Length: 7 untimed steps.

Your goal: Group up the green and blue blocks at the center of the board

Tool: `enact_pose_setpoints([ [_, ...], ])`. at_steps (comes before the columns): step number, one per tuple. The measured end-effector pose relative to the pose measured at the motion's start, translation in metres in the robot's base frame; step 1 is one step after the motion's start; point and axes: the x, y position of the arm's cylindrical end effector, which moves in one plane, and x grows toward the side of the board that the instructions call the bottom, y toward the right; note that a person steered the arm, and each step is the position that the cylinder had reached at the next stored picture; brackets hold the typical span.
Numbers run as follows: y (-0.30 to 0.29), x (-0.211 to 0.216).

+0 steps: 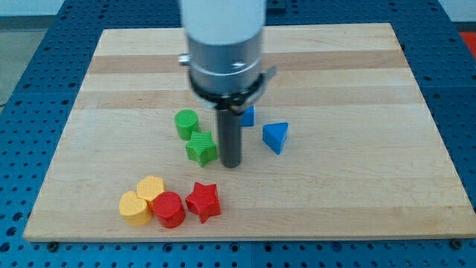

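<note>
Green and blue are the colours I care about, and all four of those blocks sit close together near the middle of the wooden tabletop [357,89]. The round green block [187,123] is on the view's left of the bunch, and the green star block [201,148] is just below it, nearly touching it. The blue triangle block [275,137] lies on the view's right, a little apart from the greens. Another blue block [248,116] peeks out from behind my rod, so I cannot tell its shape. I think they sit like this because the gathering job is almost done. My rod stands straight up and down, and my tip [232,164] rests on the wood just beside the green star, between it and the blue triangle. I have no fingers at all, so I hold nothing; I can only push. Down near the view's bottom left, two yellow blocks [141,199], a round red block [169,209] and a red star block [203,201] huddle together, well away from my tip.
</note>
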Motion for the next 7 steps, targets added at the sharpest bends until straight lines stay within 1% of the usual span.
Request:
enact_pose_setpoints([
  [1, -0.011, 0.012],
  [2, -0.034, 0.014],
  [3, -0.052, -0.012],
  [4, -0.015, -0.026],
  [5, -0.003, -0.060],
  [6, -0.023, -0.050],
  [7, -0.101, -0.056],
])
